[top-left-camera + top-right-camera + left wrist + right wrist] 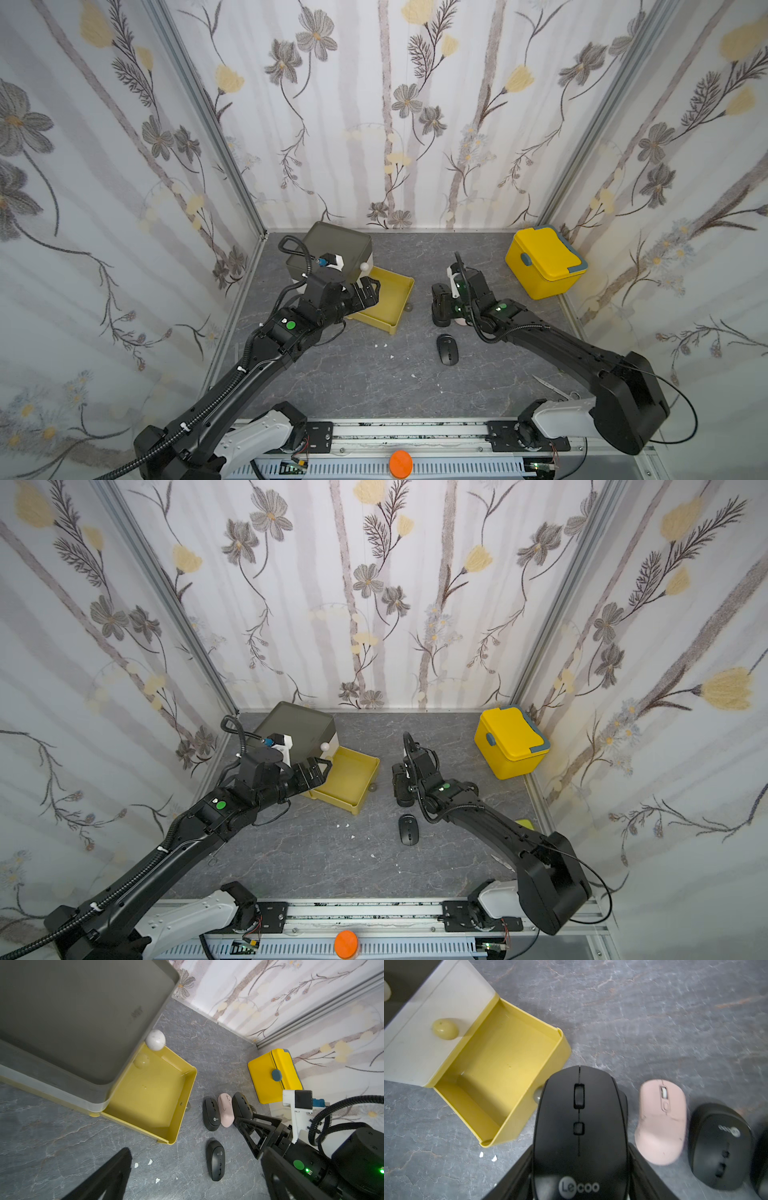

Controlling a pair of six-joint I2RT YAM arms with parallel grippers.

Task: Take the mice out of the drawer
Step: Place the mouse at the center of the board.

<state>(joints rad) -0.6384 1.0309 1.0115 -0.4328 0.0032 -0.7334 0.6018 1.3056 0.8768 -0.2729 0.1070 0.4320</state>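
Observation:
The drawer box (332,245) stands at the back left with an olive top. Its yellow bottom drawer (405,305) is pulled out and holds nothing (149,1097). My right gripper (580,1167) is shut on a black Lecoo mouse (579,1118), seen tilted in the left wrist view (242,1105). Beside it on the table lie a pink mouse (226,1109) and another black Lecoo mouse (212,1114). A lone black mouse (446,349) lies nearer the front. In both top views the held mouse shows at the left of the right gripper (440,307). My left gripper (368,293) hangs open over the drawer's near-left corner.
A bright yellow lidded box (544,262) stands at the back right. White scraps (380,345) dot the grey table in front of the drawer. Scissors (550,386) lie beside the right arm near the front. Papered walls close in on three sides.

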